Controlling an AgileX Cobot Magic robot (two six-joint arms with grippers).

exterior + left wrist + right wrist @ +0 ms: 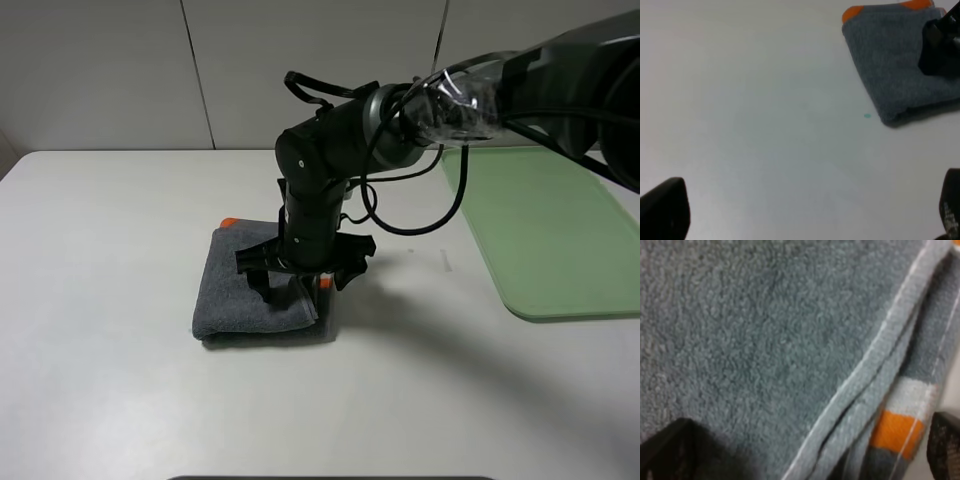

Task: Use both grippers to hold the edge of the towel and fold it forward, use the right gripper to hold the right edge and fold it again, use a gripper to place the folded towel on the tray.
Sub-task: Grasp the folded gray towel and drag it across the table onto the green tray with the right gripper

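A dark grey terry towel, folded into a thick, roughly square pad, lies on the white table, well left of the pale green tray. Pale hems stack along its right side, with orange patches peeking out. The right gripper hangs spread directly over it, possibly touching. The left gripper is spread over bare table.

The right arm reaches in from the upper right across the middle, wrist bent straight down, its right gripper low with jaws spread wide, while the left gripper hangs with jaws equally wide, holding nothing.
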